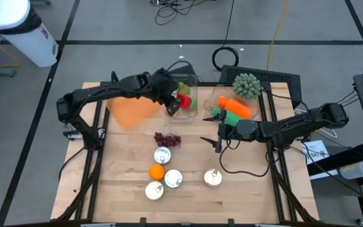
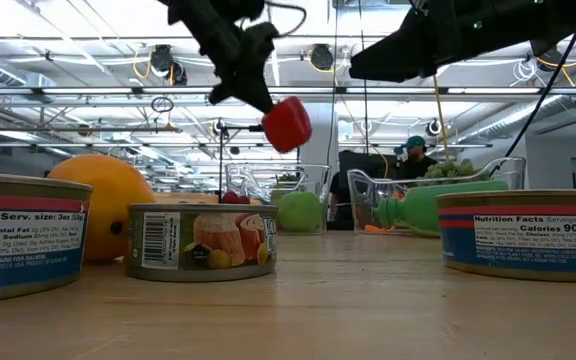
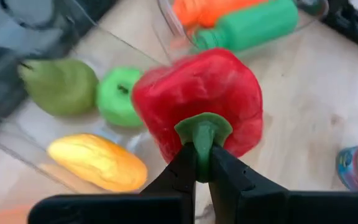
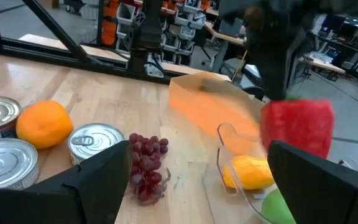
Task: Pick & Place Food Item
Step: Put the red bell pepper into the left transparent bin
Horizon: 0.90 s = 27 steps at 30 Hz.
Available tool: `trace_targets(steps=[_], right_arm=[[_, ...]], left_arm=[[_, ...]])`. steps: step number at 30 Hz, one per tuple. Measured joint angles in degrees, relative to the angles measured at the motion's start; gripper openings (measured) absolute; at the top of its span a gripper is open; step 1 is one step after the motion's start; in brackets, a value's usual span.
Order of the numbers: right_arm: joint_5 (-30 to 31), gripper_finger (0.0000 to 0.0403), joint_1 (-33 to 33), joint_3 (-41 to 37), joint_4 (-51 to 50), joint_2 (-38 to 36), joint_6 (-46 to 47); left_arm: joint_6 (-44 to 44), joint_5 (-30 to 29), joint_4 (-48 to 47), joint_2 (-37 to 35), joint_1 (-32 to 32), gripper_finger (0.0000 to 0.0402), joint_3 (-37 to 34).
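My left gripper is shut on a red bell pepper, lifted above the near rim of a clear bin that holds a green pear, a green apple and a yellow fruit. In the low view the pepper hangs in the air below that gripper. My right gripper hovers open over the table's middle, near the second clear bin. Its wide fingers frame the right wrist view, where the pepper also shows. My left gripper pinches the pepper's green stem between its two fingertips. The fingers come from above, slanting toward the bin. The pepper is lifted clear of the table and hangs below the fingers over the bin's near edge.
Purple grapes, an orange and several tin cans lie on the near half of the wooden table. An orange box-like thing stands left of the bin. The second bin holds green and orange bottles.
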Motion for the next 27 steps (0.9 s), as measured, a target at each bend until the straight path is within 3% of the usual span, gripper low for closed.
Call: trace_targets(steps=[15, 27], right_arm=[[-0.02, 0.0357, 0.0, 0.0, -0.02, 0.0, 0.38], [-0.02, 0.0357, 0.0, -0.02, -0.01, 0.0, 0.19]], left_arm=[[-1.29, -1.02, 0.67, 11.49, 0.34, 0.0024, 0.02], [-1.85, 3.22, 5.15, 17.63, -0.14, 0.003, 0.02]])
